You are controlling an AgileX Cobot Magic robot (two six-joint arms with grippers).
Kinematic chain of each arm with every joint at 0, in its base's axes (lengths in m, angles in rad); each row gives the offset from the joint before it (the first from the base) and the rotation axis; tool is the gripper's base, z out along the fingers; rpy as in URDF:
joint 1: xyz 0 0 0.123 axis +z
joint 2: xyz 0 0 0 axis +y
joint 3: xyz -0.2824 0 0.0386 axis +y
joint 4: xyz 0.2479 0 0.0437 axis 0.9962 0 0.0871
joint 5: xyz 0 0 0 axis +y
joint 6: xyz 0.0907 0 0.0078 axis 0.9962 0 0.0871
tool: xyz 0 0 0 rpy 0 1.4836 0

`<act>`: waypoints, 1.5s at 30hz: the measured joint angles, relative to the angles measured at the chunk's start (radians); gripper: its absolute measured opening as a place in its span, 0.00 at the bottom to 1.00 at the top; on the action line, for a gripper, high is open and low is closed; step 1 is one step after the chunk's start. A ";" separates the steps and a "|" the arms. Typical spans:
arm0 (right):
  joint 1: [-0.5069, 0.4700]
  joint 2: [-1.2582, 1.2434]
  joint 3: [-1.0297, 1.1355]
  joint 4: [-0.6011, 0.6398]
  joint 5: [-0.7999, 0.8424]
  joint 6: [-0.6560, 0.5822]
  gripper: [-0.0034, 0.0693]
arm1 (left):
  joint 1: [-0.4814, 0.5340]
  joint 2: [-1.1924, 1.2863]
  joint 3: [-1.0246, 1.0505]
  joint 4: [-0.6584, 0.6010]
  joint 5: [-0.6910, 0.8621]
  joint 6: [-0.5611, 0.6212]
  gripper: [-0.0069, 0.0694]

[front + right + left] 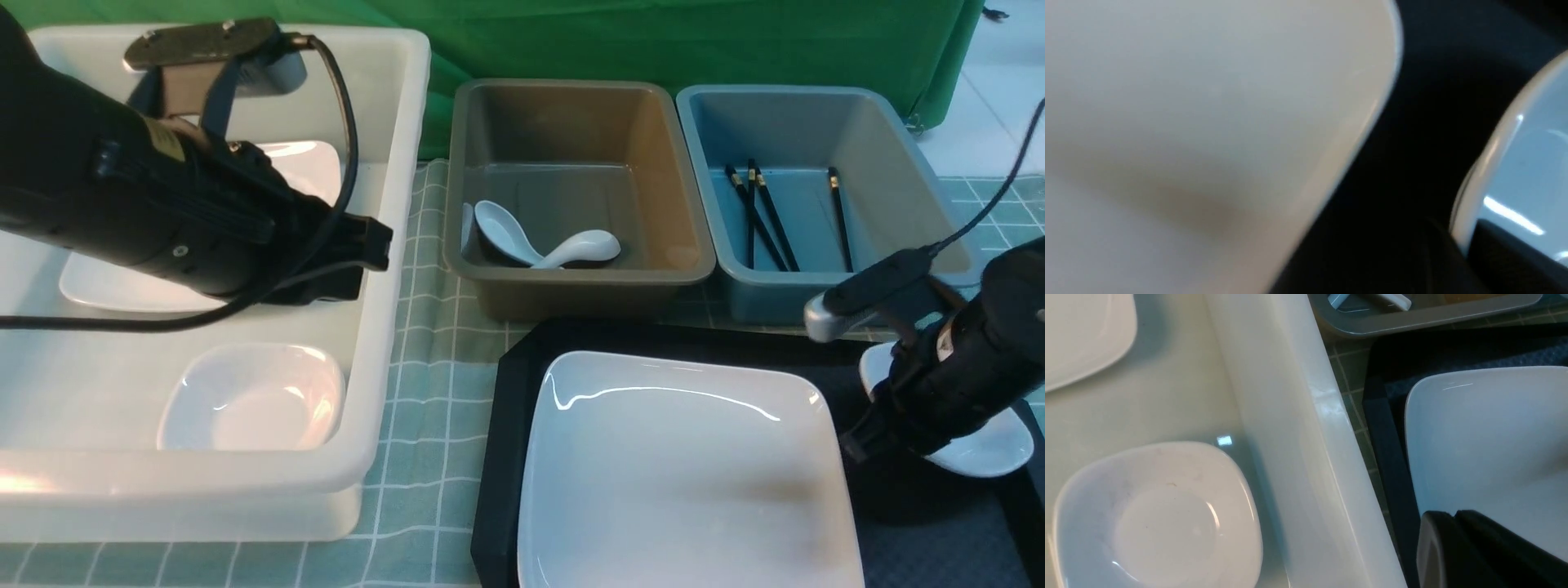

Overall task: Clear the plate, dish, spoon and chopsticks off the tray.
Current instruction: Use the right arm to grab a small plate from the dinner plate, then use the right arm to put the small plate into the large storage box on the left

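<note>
The large white plate (pixel 686 474) lies on the black tray (pixel 506 425) at the front. A small white dish (pixel 988 449) sits on the tray's right side. My right gripper (pixel 864 439) is down at the dish's left rim. In the right wrist view the jaws (pixel 1464 245) pinch that rim (pixel 1490 163), one finger inside and one outside. My left gripper (pixel 371 261) hangs shut and empty over the white bin; its tips (pixel 1453 516) touch each other. Two white spoons (pixel 571 249) lie in the brown bin. Several black chopsticks (pixel 759 216) lie in the blue bin.
The white bin (pixel 392 245) on the left holds another plate (pixel 302 167) and a small dish (pixel 253 396). The brown bin (pixel 694 204) and blue bin (pixel 939 204) stand behind the tray. A green checked cloth (pixel 433 367) covers the table.
</note>
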 joint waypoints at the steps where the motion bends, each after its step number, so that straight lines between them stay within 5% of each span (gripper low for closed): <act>1: -0.002 -0.031 0.001 0.014 0.011 0.002 0.17 | 0.000 0.000 0.000 0.008 0.000 -0.013 0.11; 11: 0.066 -0.233 -0.131 0.110 0.119 0.004 0.14 | 0.045 0.000 0.000 0.251 0.025 -0.200 0.11; 15: 0.175 -0.217 -0.285 0.112 0.137 0.001 0.14 | 0.185 -0.001 0.000 0.214 0.047 -0.185 0.11; 23: 0.474 0.040 -0.693 0.116 0.139 -0.085 0.14 | 0.512 -0.084 0.000 0.012 0.051 0.027 0.11; 28: 0.626 0.255 -0.950 0.116 0.125 -0.156 0.14 | 0.597 -0.174 0.000 -0.031 0.036 0.060 0.11; 36: 0.756 0.512 -1.191 0.121 0.129 -0.167 0.14 | 0.606 -0.227 0.000 -0.034 0.034 0.076 0.11; 45: 0.799 0.705 -1.204 0.121 0.130 -0.211 0.14 | 0.606 -0.228 0.000 -0.039 0.034 0.076 0.11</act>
